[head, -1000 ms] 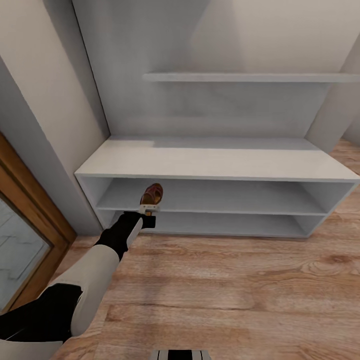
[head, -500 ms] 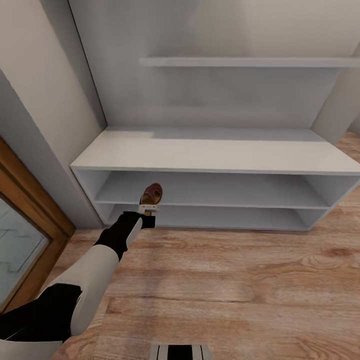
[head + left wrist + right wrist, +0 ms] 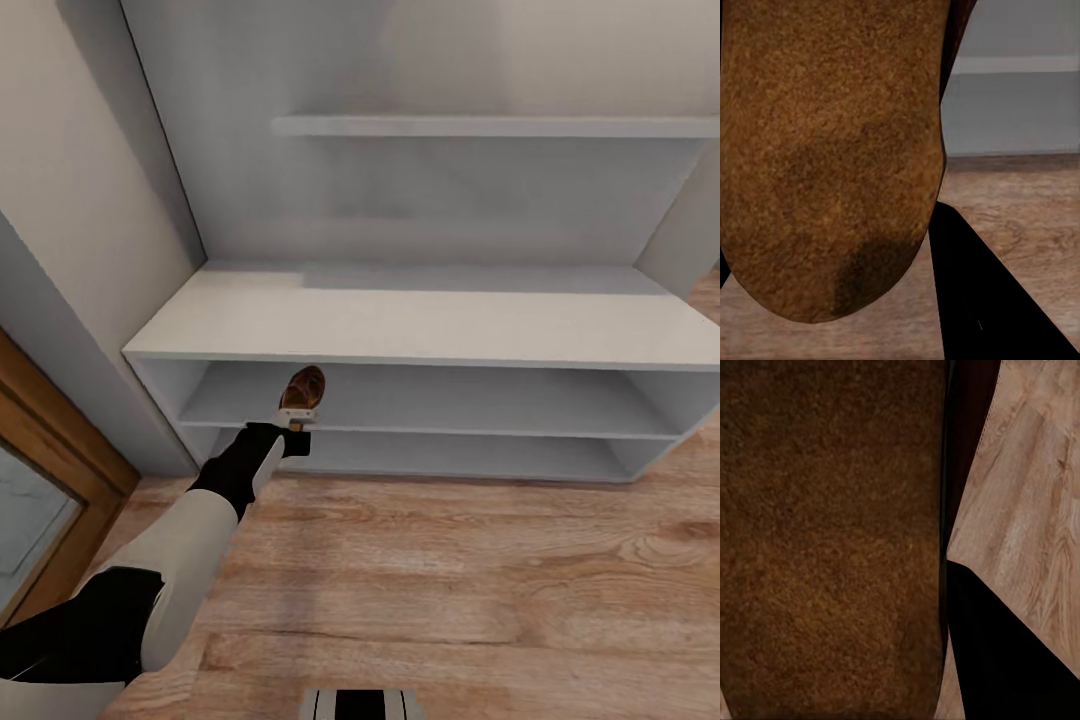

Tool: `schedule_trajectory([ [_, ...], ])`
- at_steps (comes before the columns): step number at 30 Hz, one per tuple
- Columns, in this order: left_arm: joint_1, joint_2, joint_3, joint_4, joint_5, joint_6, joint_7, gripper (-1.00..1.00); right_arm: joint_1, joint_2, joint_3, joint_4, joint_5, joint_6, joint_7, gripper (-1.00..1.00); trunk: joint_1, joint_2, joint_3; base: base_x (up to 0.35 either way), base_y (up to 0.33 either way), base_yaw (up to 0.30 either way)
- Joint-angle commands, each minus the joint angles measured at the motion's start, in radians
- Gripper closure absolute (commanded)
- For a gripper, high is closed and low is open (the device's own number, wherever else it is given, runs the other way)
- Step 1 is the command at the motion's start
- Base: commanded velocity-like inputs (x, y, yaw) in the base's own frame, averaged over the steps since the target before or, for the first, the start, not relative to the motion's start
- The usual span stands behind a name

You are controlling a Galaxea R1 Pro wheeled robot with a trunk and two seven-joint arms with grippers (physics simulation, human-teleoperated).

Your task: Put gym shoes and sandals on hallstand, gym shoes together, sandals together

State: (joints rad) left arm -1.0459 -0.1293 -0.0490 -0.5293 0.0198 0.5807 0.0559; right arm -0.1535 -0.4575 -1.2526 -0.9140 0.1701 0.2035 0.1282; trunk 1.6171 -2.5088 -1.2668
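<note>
Brown leather filled most of both wrist views. From the head view, the left gripper (image 3: 297, 424) was closed on a sandal (image 3: 302, 387), gripping its heel end, with the toe pointing away from the robot toward the rack (image 3: 420, 320). The sandal hung in the air at the mouth of the upper open shelf, near that shelf's left end and just under the front edge of the bench top. Whether it touched the shelf board could not be told. In the left wrist view the tan sole of the sandal (image 3: 832, 150) sat right against the camera, with one dark finger (image 3: 982, 300) beside it and the rack's pale front edge and the floor (image 3: 1020, 202) behind.

The right wrist view showed a darker brown sandal (image 3: 832, 540) pressed close to the lens, one dark finger (image 3: 1012, 652) alongside it and wood planks (image 3: 1027, 495) beyond. The right gripper appeared to be clamped on this second sandal, though how far its jaws stood apart could not be told.

Both long shelves and the bench top of the rack were bare apart from the held sandal at the opening. Light wood floor (image 3: 480, 590) ran up to the rack's base.
</note>
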Motion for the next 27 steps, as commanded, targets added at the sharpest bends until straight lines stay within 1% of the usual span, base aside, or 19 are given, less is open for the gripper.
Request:
schedule_trajectory([
  [1, 0.0, 0.0, -0.005, -0.001, 0.0, 0.005, 0.005, 1.0, -0.001, 0.0, -0.005, -0.002, 0.008, 0.005, 0.008, 1.0, 0.0, 0.0, -0.001, 0.336, 0.0, 0.0],
  [17, 0.0, 0.0, -0.005, -0.001, 0.002, 0.005, 0.005, 1.0, -0.001, 0.0, -0.004, -0.002, 0.008, 0.005, 0.008, 1.0, 0.0, 0.0, -0.001, 0.33, 0.0, 0.0],
  [27, 0.0, 0.0, -0.005, -0.001, 0.003, 0.005, 0.005, 1.0, -0.001, 0.0, -0.004, -0.002, 0.008, 0.005, 0.008, 1.0, 0.0, 0.0, -0.001, 0.031, 0.0, 0.0],
])
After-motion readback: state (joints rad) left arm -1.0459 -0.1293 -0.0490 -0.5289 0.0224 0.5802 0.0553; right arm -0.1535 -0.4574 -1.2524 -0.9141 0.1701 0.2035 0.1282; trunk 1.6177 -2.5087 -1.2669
